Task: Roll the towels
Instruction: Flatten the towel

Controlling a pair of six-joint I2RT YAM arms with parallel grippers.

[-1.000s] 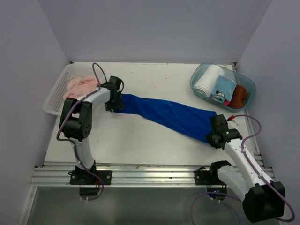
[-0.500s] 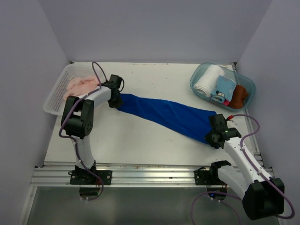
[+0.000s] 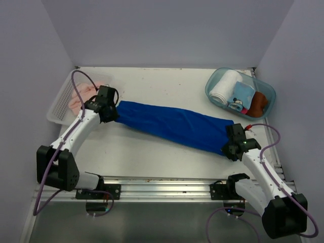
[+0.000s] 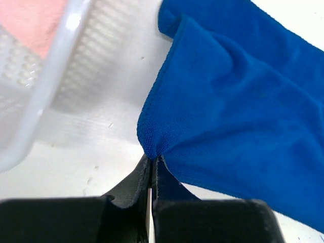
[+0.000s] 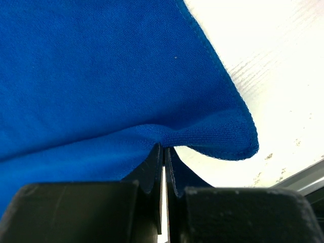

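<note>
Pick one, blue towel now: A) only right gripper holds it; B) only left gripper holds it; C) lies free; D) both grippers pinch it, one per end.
D: the left gripper and the right gripper are each shut on an end of the blue towel.

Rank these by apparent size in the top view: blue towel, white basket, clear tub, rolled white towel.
Largest: blue towel.
Next: white basket and clear tub, too alike to rank; the basket is partly hidden.
Smallest: rolled white towel.
</note>
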